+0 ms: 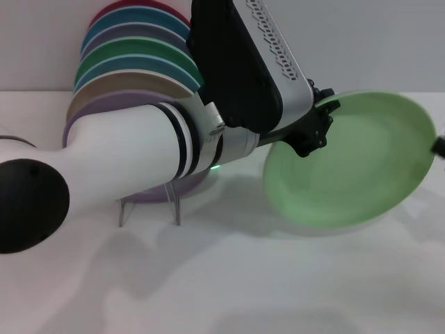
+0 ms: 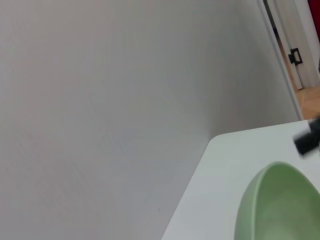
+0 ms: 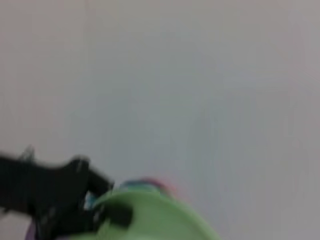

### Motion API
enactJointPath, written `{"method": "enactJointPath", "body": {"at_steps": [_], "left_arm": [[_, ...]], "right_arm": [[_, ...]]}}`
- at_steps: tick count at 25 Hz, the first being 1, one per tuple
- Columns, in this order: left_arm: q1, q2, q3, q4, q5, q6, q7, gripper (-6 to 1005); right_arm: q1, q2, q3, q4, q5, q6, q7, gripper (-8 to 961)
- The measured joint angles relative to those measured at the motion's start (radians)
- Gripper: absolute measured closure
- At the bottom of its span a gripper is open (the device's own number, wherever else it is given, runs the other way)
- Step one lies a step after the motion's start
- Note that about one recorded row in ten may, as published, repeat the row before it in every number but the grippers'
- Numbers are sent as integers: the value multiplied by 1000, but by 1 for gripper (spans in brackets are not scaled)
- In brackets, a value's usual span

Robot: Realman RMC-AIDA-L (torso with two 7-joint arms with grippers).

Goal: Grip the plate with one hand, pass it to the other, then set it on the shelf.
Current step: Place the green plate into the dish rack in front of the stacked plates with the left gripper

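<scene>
The pale mint-green plate (image 1: 354, 170) hangs tilted in the air at the right, above the white table. My left gripper (image 1: 318, 125) reaches across from the left and is shut on the plate's near-left rim. Only a black sliver of my right gripper (image 1: 439, 146) shows at the right edge, by the plate's far rim; whether it touches is hidden. The left wrist view shows the plate (image 2: 280, 207) and a black piece of the right gripper (image 2: 308, 138) beyond it. The right wrist view shows the plate (image 3: 150, 217) with the left gripper (image 3: 60, 200) on its rim. The wire shelf (image 1: 149, 207) stands at the back left.
Several coloured plates (image 1: 132, 66) stand upright in the shelf, a lavender one (image 1: 104, 104) at the front. My bulky white left arm (image 1: 118, 153) covers much of the shelf. A grey wall (image 2: 100, 100) lies behind the table.
</scene>
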Motion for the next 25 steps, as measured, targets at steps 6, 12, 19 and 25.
{"method": "enactJointPath", "body": {"at_steps": [6,12,19,25], "left_arm": [[10,1,2,-6,0,2,7,912],[13,2,1,-10,0,0,9,911],[16,2,0,-11,5,-3,9,916],[24,3,-4,-15,8,-3,9,917]], "right_arm": [[22,2,171,-62,4,120,33,448],[30,2,204,-77,5,135,43,275],[34,2,223,-83,11,138,47,207],[37,2,241,-99,35,159,47,187]]}}
